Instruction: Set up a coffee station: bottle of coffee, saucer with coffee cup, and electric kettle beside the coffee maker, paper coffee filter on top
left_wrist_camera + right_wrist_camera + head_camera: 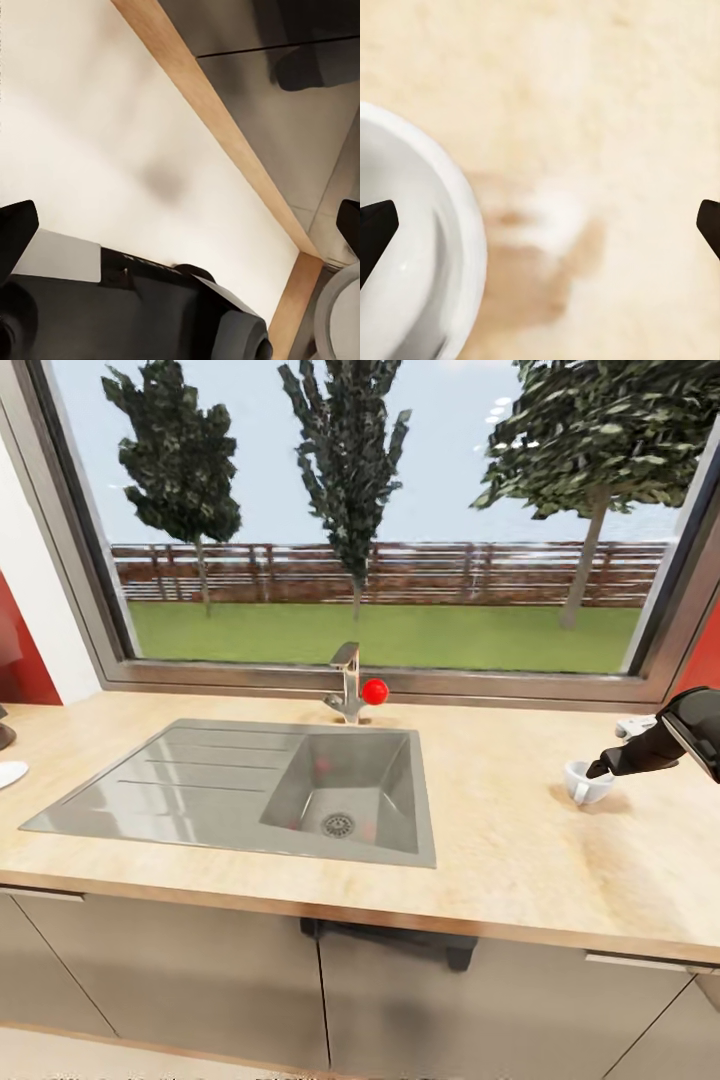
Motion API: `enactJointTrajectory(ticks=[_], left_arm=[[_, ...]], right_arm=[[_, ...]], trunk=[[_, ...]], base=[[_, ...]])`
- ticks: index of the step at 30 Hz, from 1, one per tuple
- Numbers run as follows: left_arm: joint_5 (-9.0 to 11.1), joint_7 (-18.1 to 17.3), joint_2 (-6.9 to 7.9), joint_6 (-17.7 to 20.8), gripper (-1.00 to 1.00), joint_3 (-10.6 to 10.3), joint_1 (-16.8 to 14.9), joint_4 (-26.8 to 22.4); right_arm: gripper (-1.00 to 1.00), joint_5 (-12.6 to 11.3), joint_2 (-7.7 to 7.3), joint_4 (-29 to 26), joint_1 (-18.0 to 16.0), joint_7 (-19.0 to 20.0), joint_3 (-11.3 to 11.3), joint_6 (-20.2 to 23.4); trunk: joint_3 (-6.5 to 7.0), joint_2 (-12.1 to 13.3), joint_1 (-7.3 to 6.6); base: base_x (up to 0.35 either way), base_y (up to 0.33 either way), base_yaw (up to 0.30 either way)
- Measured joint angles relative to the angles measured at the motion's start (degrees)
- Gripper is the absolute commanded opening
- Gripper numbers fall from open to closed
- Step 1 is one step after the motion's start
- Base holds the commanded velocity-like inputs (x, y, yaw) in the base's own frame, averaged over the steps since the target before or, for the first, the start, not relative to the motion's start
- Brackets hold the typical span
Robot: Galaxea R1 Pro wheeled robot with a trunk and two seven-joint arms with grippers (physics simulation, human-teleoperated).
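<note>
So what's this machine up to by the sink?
The robot is working at a kitchen countertop with a sink under a window. Its right gripper is at a white coffee cup standing on the counter to the right of the sink. The right wrist view shows the fingers spread wide, one fingertip over the cup's inside, so the cup is not gripped yet. A white saucer's edge shows far left.

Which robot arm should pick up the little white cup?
The right one. Its pincer is open right at the coffee cup, one finger over the rim. The left pincer points at the floor, away from the countertop.
</note>
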Motion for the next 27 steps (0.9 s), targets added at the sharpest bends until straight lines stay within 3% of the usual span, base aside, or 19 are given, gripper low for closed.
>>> enactJointTrajectory(ticks=[21, 22, 27], left_arm=[[0.0, 0.0, 0.0, 0.0, 1.0, 0.0, 0.0, 0.0], [0.0, 0.0, 0.0, 0.0, 1.0, 0.0, 0.0, 0.0], [0.0, 0.0, 0.0, 0.0, 1.0, 0.0, 0.0, 0.0]], right_arm=[[1.0, -0.1, 0.01, 0.0, 0.1, 0.0, 0.0, 0.0], [-1.0, -0.1, 0.0, 0.0, 0.1, 0.0, 0.0, 0.0], [-1.0, 0.3, -0.01, 0.0, 0.0, 0.0, 0.0, -0.2]], trunk=[[-0.44, 0.0, 0.0], [-0.44, 0.0, 0.0], [-0.43, 0.0, -0.01]], base=[[0.0, 0.0, 0.0], [0.0, 0.0, 0.0], [0.0, 0.0, 0.0]])
